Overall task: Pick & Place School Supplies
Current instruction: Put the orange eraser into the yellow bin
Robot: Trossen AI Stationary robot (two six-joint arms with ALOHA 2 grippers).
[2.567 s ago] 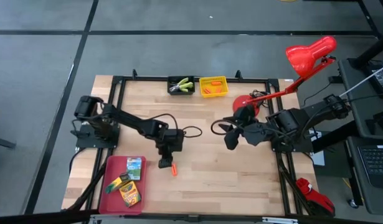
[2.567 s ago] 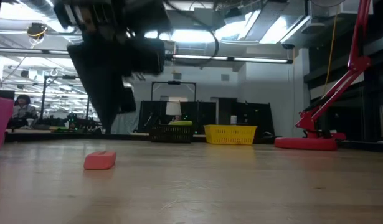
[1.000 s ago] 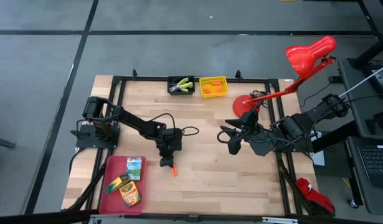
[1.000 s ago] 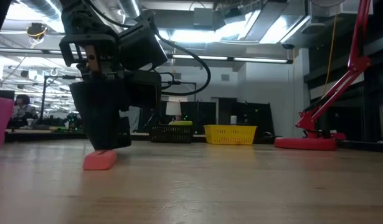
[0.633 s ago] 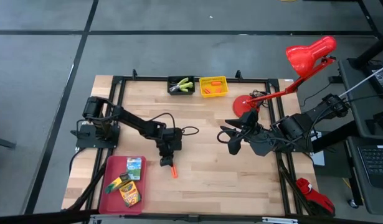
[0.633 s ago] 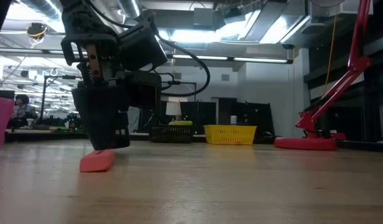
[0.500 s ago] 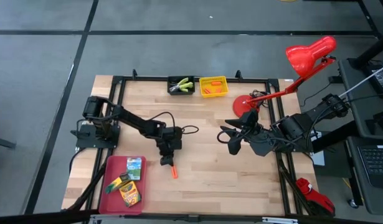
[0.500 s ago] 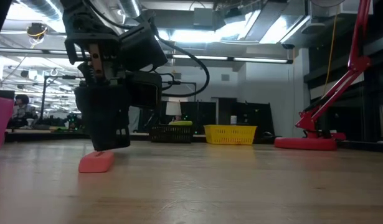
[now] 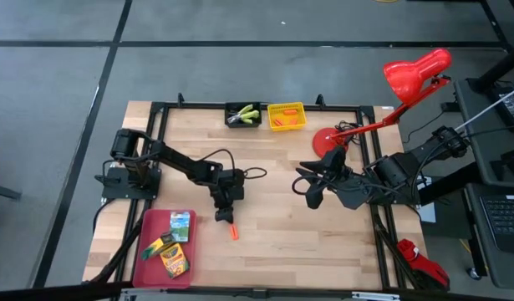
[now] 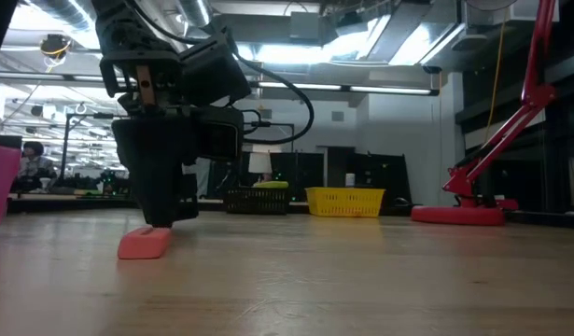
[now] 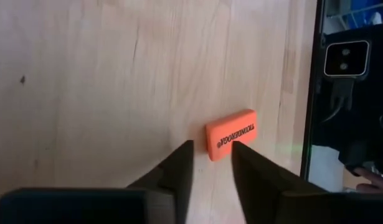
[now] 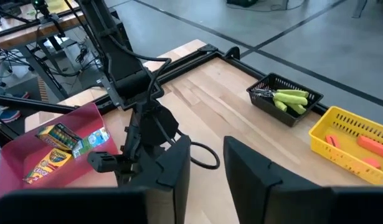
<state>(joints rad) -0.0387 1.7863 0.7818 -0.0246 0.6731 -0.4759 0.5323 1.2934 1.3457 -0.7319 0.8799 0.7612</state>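
1. The left gripper [image 11: 208,163] hangs low over the middle of the table, its fingers [image 11: 177,171] spread apart and holding nothing; the high view shows it [image 9: 224,216] just beside the red tray [image 9: 145,261].
2. An orange eraser [image 11: 231,134] lies flat on the wood right at the fingertips, its near end in the gap between them. It is a stubby block with dark lettering on its top face; in the low view it [image 10: 144,244] rests on the table by the gripper's tip.
3. The table [image 9: 282,234] is pale wood planks inside a black frame.
4. Three boxes [image 9: 166,251] lie in the red tray at the table's near left corner.
5. At the far edge, a black bin [image 9: 242,115] holds green-handled tools [image 12: 287,98], and a yellow bin [image 9: 287,116] beside it holds more orange pieces [image 12: 370,144].
6. The right gripper [image 9: 311,188] waits above the table's right half, fingers apart and empty, near a red lamp [image 9: 405,84].
7. Beyond the table is a grey floor with dark lines.
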